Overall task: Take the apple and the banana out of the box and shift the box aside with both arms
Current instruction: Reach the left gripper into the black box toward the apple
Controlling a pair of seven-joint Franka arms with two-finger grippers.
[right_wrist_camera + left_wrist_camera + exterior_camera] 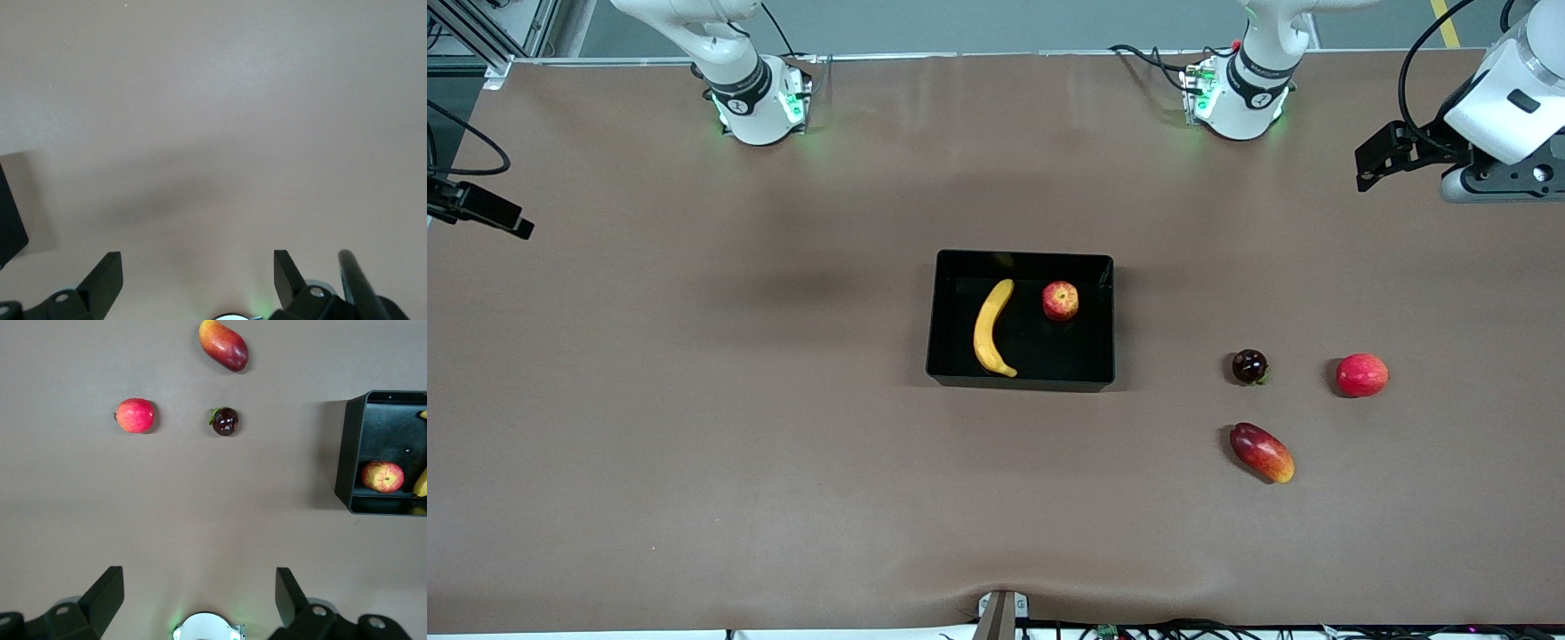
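The black box [1021, 382] sits near the middle of the table [694, 400], its longer sides running from one arm's end of the table toward the other. Both task fruits lie inside it. The banana [990, 328] rests on the box floor toward the right arm's end, its long axis running from nearer the front camera to farther from it, with its curve bulging toward the right arm's end. The apple [1060, 300] sits beside the banana's farther tip, toward the left arm's end, in the part of the box farther from the front camera.

Outside the box, toward the left arm's end, lie three other fruits, apart from one another: a dark purple fruit [1249, 366], a round red fruit [1362, 375] closer to the table's end, and a mango [1262, 452] nearest the front camera, lying at a slant.

The left gripper [200, 593] hangs high over the left arm's end of the table, its fingers spread wide and empty. The left wrist view shows the three loose fruits and one end of the box with the apple [383, 477] in it and only a sliver of banana [421, 483].

The right gripper [198, 277] is mostly out of the front view; its own wrist view shows wide, empty fingers over bare table, with just a corner of the box [10, 227].
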